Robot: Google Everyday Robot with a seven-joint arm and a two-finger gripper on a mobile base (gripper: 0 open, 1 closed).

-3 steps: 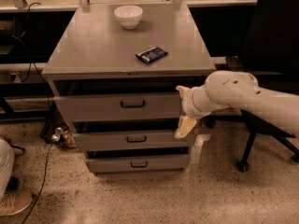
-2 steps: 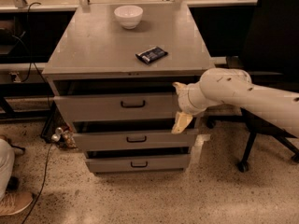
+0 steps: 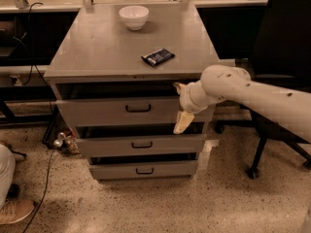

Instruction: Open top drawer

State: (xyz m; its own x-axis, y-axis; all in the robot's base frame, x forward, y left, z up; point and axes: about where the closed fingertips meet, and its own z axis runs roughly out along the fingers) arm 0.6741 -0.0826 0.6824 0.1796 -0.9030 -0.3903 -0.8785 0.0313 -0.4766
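Observation:
The top drawer (image 3: 102, 111) is the widest grey front of three in the grey metal cabinet (image 3: 97, 52). It has a small dark loop handle (image 3: 138, 108) at its centre. A dark gap shows above its front. My gripper (image 3: 183, 120) hangs from the white arm at the drawer's right end, pointing down in front of its lower right corner. It is to the right of the handle and apart from it.
Two shorter drawers (image 3: 141, 144) sit below. A white bowl (image 3: 133, 16) and a dark packet (image 3: 157, 57) lie on the cabinet top. A black office chair (image 3: 279, 47) stands to the right. Cables and small items (image 3: 63, 141) lie on the floor at left.
My gripper and arm have moved a little to the left along the top drawer's front, towards the handle. The drawers look unchanged.

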